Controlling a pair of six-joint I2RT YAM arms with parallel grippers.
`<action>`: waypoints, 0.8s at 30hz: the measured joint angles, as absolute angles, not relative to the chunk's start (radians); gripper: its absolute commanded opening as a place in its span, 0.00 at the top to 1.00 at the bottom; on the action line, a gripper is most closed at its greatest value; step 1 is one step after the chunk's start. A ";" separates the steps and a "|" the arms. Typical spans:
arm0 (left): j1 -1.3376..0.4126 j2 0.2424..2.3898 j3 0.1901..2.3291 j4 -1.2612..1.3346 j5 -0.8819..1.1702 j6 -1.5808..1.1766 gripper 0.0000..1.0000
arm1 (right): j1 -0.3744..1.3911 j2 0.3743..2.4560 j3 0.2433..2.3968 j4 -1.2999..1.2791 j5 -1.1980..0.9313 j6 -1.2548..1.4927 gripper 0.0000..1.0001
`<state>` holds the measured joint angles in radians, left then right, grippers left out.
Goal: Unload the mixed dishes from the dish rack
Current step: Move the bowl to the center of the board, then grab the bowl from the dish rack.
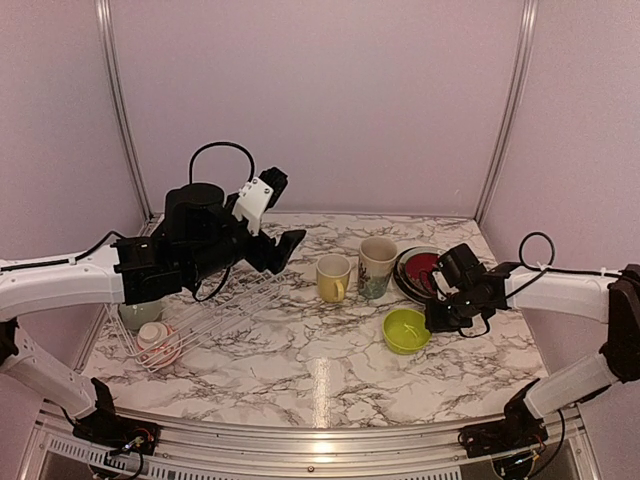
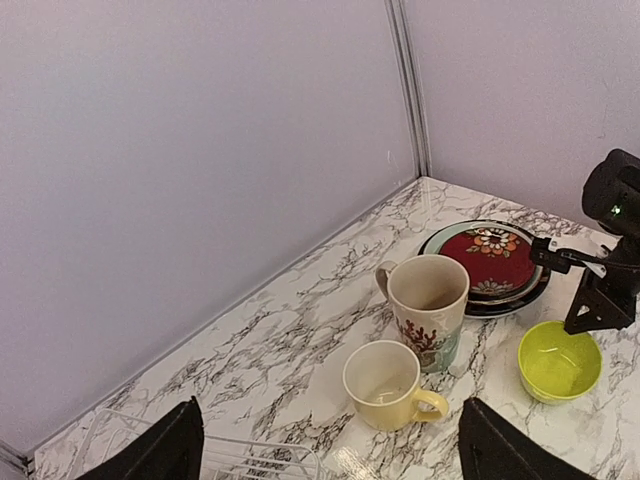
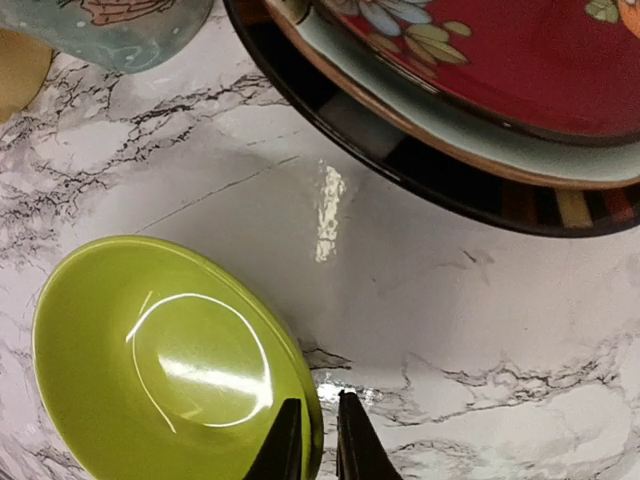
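My right gripper (image 3: 317,445) straddles the rim of the lime-green bowl (image 3: 170,370), one finger inside and one outside, close together; I cannot tell whether they pinch it or only flank it. The bowl sits on the marble table (image 3: 450,300) beside the stacked plates (image 3: 480,120). It looks glossy, thin-lipped and slippery, so I would spread straight apart and rise without nudging it. My left gripper (image 2: 332,450) hangs wide and empty over the white wire dish rack (image 1: 225,305), where a patterned bowl (image 1: 158,343) waits.

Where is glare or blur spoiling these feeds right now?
Top view: a glare streak washes out the table near its front edge. Right wrist: clear, but with bright highlights on the table and inside the bowl. Left wrist: evenly lit and sharp.
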<state>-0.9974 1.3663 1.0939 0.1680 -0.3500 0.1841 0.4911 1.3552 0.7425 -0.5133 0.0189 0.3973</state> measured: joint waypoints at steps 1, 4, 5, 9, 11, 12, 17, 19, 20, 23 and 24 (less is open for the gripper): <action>-0.995 1.364 1.093 0.168 -0.350 0.180 0.09 | 0.486 1.351 0.741 -0.517 0.018 0.406 0.74; -0.976 1.347 1.085 0.168 -0.349 0.162 0.08 | 0.479 1.331 0.736 -0.519 0.017 0.432 0.62; -0.966 1.339 1.080 0.168 -0.349 0.151 0.08 | 0.478 1.325 0.736 -0.521 0.017 0.438 0.59; -0.907 1.306 1.071 0.159 -0.348 0.093 0.08 | 0.478 1.309 0.736 -0.526 0.021 0.446 0.44; -0.871 1.287 1.067 0.147 -0.347 0.058 0.07 | 0.478 1.296 0.741 -0.534 0.033 0.442 0.38; -0.850 1.274 1.063 0.141 -0.347 0.036 0.07 | 0.478 1.285 0.747 -0.539 0.040 0.439 0.35; -0.740 1.214 1.056 0.028 -0.348 -0.084 0.06 | 0.478 1.211 0.816 -0.534 0.089 0.402 0.27; -0.691 1.192 1.056 -0.035 -0.348 -0.136 0.05 | 0.477 1.182 0.841 -0.524 0.105 0.384 0.24; -0.663 1.181 1.055 -0.070 -0.348 -0.167 0.05 | 0.477 1.169 0.854 -0.515 0.116 0.373 0.24; -0.582 1.149 1.043 -0.183 -0.330 -0.266 0.04 | 0.477 1.158 0.900 -0.497 0.150 0.339 0.23; -0.551 1.142 1.039 -0.231 -0.327 -0.303 0.04 | 0.477 1.159 0.920 -0.490 0.161 0.327 0.23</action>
